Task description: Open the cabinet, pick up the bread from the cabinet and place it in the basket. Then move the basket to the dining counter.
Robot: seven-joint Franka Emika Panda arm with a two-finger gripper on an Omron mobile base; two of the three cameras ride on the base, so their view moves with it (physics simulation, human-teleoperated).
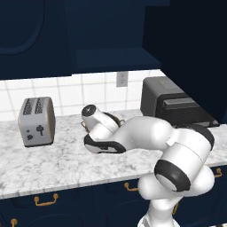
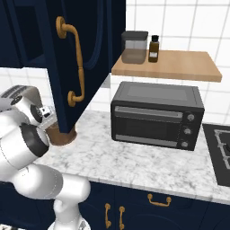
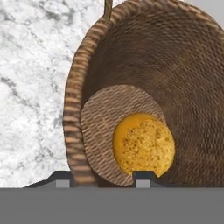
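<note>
Pincer (image 3: 104,177) straddles basket (image 3: 74,131) wall, grip unclear; bread (image 3: 143,144) inside ahead; marble bench (image 3: 30,87) outside the wall, toaster (image 1: 37,121) beyond.

Even, shadowless rendered light; sharp

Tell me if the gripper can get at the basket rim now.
Probably yes: the gripper straddles the basket wall at the rim, one fingertip outside, one inside beside the bread, with nothing between.
</note>
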